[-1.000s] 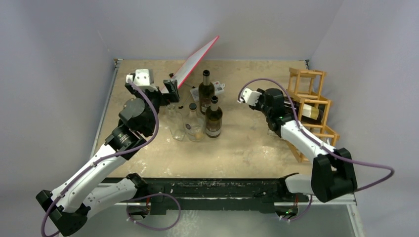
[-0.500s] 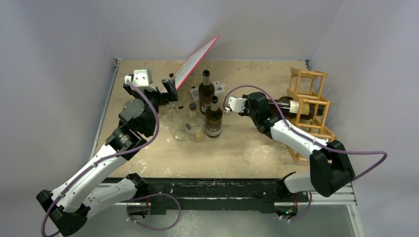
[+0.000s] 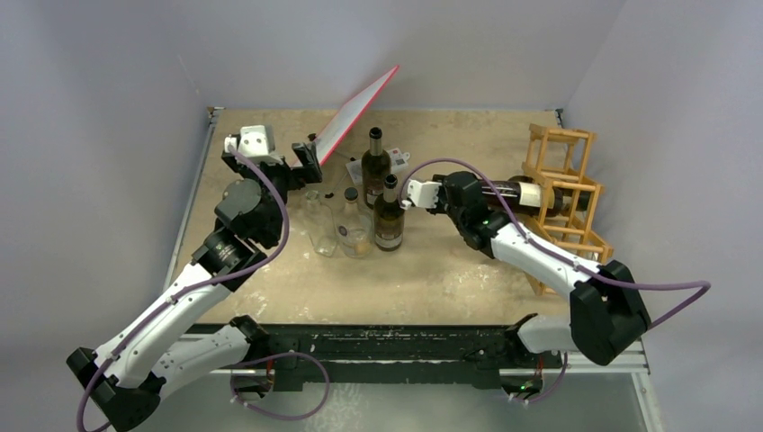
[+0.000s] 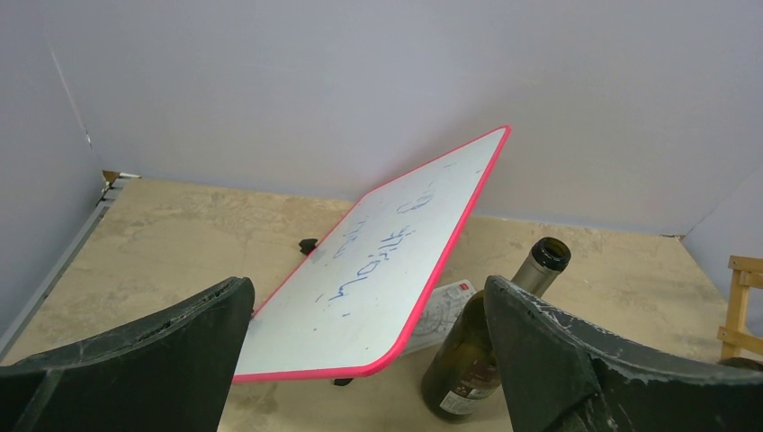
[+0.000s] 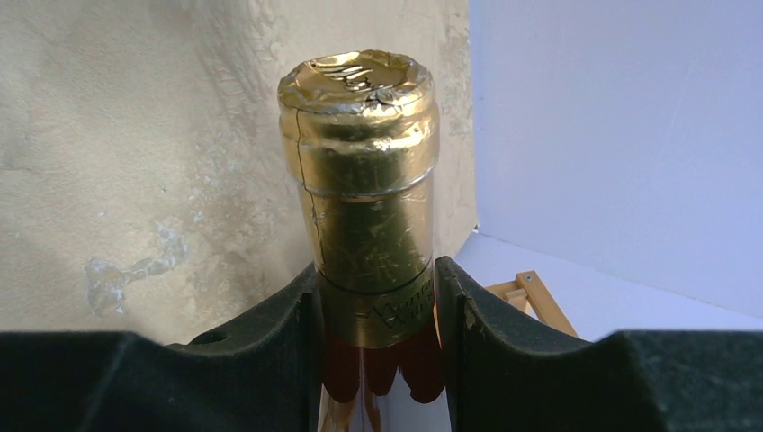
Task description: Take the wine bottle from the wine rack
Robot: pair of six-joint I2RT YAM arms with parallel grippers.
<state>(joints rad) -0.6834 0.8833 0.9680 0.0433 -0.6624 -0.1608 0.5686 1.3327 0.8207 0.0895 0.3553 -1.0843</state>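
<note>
Right tool (image 5: 376, 297): yours is clamped on the gold-foil neck of the wine bottle (image 5: 364, 180).
Wine bottle: level above the tabletop (image 3: 450, 270), base end at the wine rack (image 3: 576, 209).
Left tool (image 4: 367, 297): yours gapes wide, holds nothing, faces the red-edged board (image 4: 387, 261).

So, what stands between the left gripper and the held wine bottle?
Two upright dark bottles, one farther and one nearer; the top view shows them.

Crinkled, shiny gold foil (image 5: 360, 135) covers the neck of the wine bottle (image 3: 513, 191). The wine rack (image 3: 576, 187), at right, is bare light wood. The table (image 3: 450, 270) looks matt, mottled beige.
</note>
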